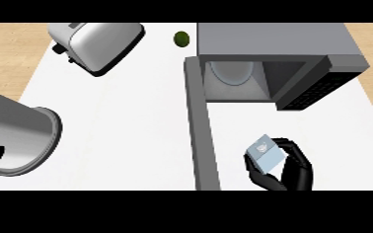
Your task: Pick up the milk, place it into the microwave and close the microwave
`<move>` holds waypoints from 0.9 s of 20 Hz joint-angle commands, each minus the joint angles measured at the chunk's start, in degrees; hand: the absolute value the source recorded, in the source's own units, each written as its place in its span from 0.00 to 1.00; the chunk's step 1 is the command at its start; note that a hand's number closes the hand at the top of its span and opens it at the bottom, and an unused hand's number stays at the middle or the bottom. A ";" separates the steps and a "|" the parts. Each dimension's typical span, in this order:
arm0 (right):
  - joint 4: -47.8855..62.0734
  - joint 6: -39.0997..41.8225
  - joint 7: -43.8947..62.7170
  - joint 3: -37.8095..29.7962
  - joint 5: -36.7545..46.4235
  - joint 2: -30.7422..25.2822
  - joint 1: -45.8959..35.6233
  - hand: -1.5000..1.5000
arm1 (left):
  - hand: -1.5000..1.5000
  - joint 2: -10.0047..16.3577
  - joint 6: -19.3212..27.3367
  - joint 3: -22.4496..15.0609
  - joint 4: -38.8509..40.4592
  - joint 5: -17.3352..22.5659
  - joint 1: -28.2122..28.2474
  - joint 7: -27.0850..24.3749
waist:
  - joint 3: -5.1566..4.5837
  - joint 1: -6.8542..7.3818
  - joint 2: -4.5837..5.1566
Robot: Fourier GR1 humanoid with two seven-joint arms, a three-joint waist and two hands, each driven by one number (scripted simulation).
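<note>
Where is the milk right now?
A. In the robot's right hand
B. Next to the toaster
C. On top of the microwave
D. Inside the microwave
A: the right hand is curled round the milk, out on the counter in front of the open microwave, not inside it.

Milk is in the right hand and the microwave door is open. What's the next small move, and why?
Probably carry the milk forward, toward the open cavity of the microwave. The right hand has its fingers curled round the milk, which is short of the opening. The door stands swung out to the left, so the path ahead looks clear.
</note>
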 commanded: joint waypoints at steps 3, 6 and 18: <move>2.47 13.11 5.16 -1.51 -1.88 -10.42 -9.07 1.00 | 0.00 1.81 -0.32 1.58 -0.16 2.68 -2.14 1.60 | 0.04 0.63 0.16; 2.10 24.94 4.75 -2.83 -5.39 -17.17 -8.62 1.00 | 0.00 0.35 -1.65 1.20 0.73 0.95 -0.35 -0.62 | 0.02 0.25 0.05; -0.95 24.03 12.84 -1.08 -0.16 -13.45 -16.48 1.00 | 0.00 -0.51 -0.36 -1.97 1.64 -0.77 0.98 -2.98 | 0.00 0.26 0.05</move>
